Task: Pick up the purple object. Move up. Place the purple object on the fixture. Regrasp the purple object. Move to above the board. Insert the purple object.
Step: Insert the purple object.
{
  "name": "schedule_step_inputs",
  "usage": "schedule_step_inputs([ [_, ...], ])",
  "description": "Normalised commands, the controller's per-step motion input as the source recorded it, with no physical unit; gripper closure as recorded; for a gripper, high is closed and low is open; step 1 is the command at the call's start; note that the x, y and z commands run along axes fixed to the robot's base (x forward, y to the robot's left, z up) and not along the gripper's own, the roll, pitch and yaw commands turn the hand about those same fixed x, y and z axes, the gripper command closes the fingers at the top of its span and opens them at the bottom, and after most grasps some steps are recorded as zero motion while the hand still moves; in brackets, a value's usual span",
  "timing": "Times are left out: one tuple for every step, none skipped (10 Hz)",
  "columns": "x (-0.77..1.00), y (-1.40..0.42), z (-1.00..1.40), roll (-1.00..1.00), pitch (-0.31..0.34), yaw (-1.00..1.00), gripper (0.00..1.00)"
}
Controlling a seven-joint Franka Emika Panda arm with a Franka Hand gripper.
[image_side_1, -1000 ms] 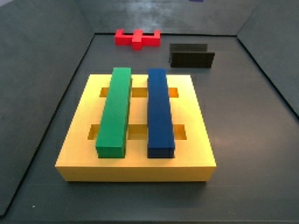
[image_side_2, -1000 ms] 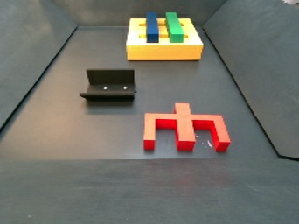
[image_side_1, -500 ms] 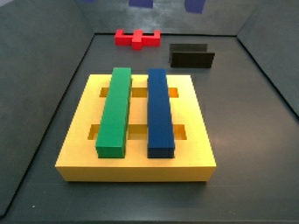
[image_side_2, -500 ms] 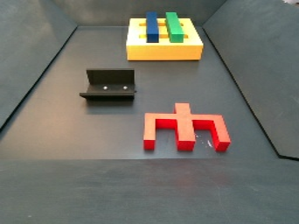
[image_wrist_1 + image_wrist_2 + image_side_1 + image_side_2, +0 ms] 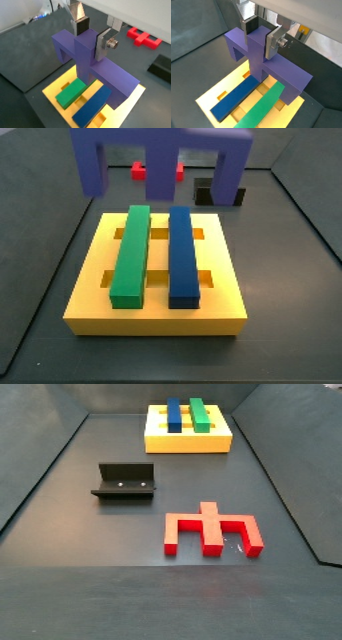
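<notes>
In both wrist views the gripper (image 5: 92, 31) holds the purple object (image 5: 90, 62) from above. Its jaws are clamped on the raised central ridge of the piece, with one silver finger (image 5: 274, 42) pressed flat on each side of it. The crossbar of the purple object stays level, and its legs point down.

The purple object hangs in the air above the board (image 5: 211, 98), not touching it. In a side view it fills the top of the picture (image 5: 160, 150), with the legs hanging over the far end of the board (image 5: 94, 278). The gripper itself is outside this view.

The board is a thick yellow block which lies on the dark floor (image 5: 80, 504). A long green bar (image 5: 130, 255) and a long blue bar (image 5: 182, 255) lie on it side by side, along its length. Open slots show in the yellow surface beside and between the bars.

The fixture (image 5: 126, 481) stands on the floor, well apart from the board. A red notched piece (image 5: 210, 530) lies flat on the floor near the fixture, not touching it. In a wrist view this red piece (image 5: 143, 38) shows beyond the purple object.
</notes>
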Motion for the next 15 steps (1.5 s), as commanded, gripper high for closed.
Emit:
schedule_step_inputs([
  [0.14,0.0,-0.83,0.18,-0.09,0.26,1.0],
  [-0.01,-0.01,-0.57,0.33,-0.106,0.39,1.0],
  [-0.07,-0.17,-0.59,0.35,-0.111,0.25,1.0],
  [-0.15,-0.21,-0.44,0.32,-0.037,0.0,1.0],
  [-0.05,-0.16,-0.23,0.13,0.0,-0.01,1.0],
  [-0.03,-0.09,-0.19,0.0,0.0,-0.03,1.0],
  [0.0,-0.14,-0.24,0.0,-0.006,-0.03,1.0],
  [0.18,-0.15,-0.25,0.0,0.0,0.0,1.0],
  [0.04,-0.1,-0.25,0.02,0.0,0.0,1.0],
  [-0.06,-0.05,-0.15,0.04,0.0,0.0,1.0],
  [-0.05,-0.04,-0.16,0.0,0.0,0.0,1.0],
  [0.0,-0.06,-0.25,0.0,0.0,-0.03,1.0],
  [0.17,-0.1,-0.25,0.0,0.0,0.0,1.0],
  [0.19,-0.1,-0.22,-0.01,0.0,0.0,1.0],
  [0.12,-0.09,-0.16,-0.02,0.0,0.0,1.0],
])
